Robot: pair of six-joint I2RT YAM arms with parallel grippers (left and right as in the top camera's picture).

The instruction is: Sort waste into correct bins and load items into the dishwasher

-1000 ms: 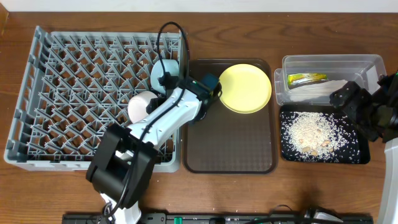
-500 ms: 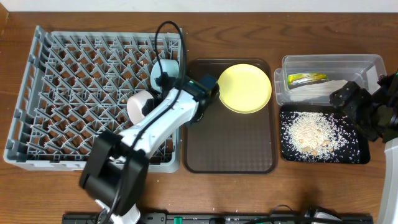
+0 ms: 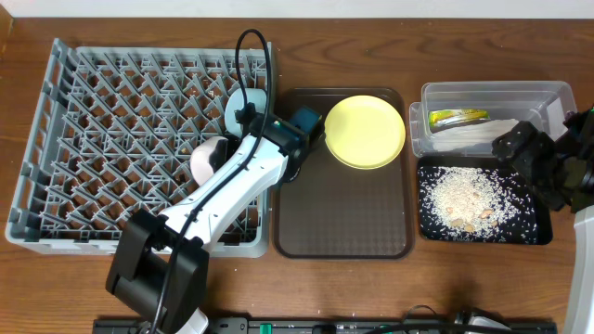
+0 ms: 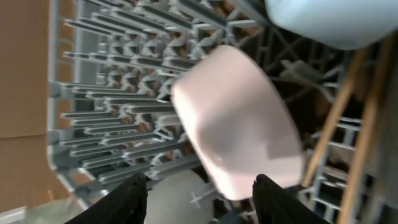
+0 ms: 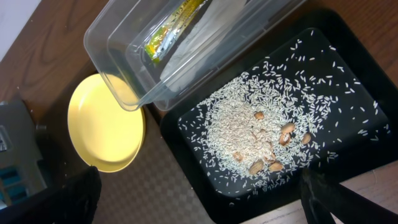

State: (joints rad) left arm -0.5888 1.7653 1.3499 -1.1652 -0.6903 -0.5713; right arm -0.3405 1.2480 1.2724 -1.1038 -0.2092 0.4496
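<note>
The grey dish rack (image 3: 121, 139) holds the white bowl (image 3: 208, 158), lying on its side, and the light-blue bowl (image 3: 234, 107). In the left wrist view the white bowl (image 4: 239, 127) fills the middle, the blue bowl (image 4: 336, 22) is at top right and two chopsticks (image 4: 339, 118) stand at the right. My left gripper (image 4: 202, 199) is open just short of the white bowl. The yellow plate (image 3: 365, 131) lies on the brown tray (image 3: 343, 213). My right gripper (image 5: 199, 199) is open and empty above the black tray (image 3: 436, 227), which holds rice scraps (image 3: 469, 197).
The clear tub (image 3: 492, 91) behind the black tray holds the green-and-orange wrapper (image 3: 457, 118) and white tissue (image 3: 473, 137). The right wrist view shows the tub (image 5: 124, 37), wrapper (image 5: 171, 28), rice (image 5: 249, 124) and plate (image 5: 106, 124). My left arm lies across the rack's right edge.
My left arm's elbow has swung left and the wrist has shifted slightly back. The white bowl stays in the rack, now more covered by the arm. The right arm has not moved.
</note>
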